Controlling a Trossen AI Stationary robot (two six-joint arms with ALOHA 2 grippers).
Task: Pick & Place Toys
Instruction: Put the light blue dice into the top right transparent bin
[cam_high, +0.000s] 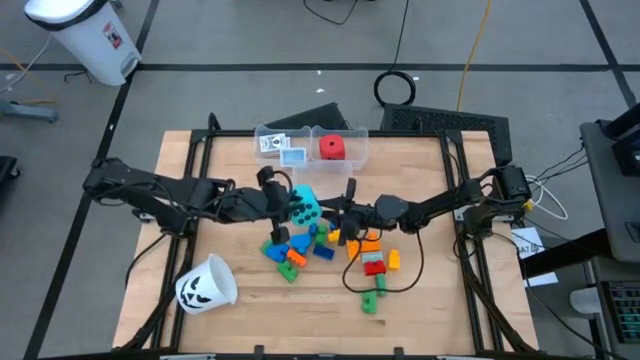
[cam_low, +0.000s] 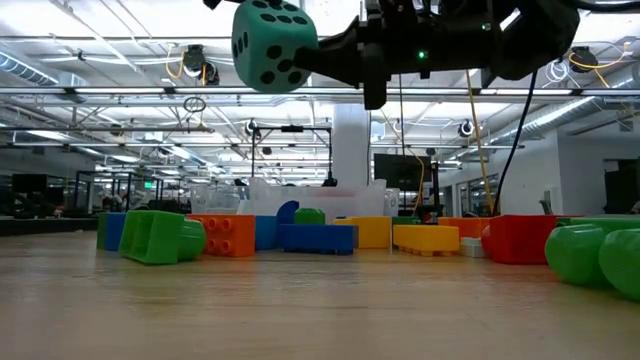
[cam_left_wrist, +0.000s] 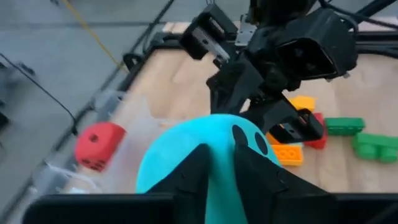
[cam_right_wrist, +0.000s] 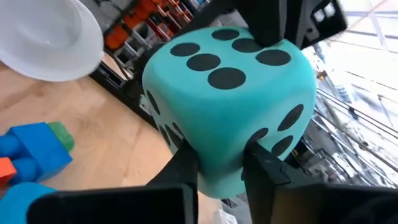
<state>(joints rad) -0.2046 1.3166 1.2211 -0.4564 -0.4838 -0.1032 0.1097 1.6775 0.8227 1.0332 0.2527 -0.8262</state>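
- So, the soft cyan die with black dots (cam_high: 306, 208) is held up in the air over the middle of the wooden table (cam_high: 420, 180), well clear of the blocks, as the low view shows.
- It's being pinched from both sides: the left hand (cam_left_wrist: 217, 168) is closed on a corner of it, and the right hand (cam_right_wrist: 221, 158) is closed on the opposite part. Looks like a handover is in progress.
- Judgement call: only one grip should be let go, and only once the other is seen to be firm. If both are loosened together, the die gets dropped onto the pile.
- The foam looks squashy, so a deeper bite would be safer than a fingertip nip on a corner.
- The likely target is the clear plastic bin (cam_high: 345, 135) at the table's far edge, where the red dotted die (cam_high: 332, 147) already sits; small white picture cards (cam_high: 281, 148) are in the compartment beside it.
- The scattered plastic blocks (cam_high: 330, 245) lie below, and the white cup with a black pumpkin face (cam_high: 205, 284) lies on its side near the front left corner, so the carry should be kept high.
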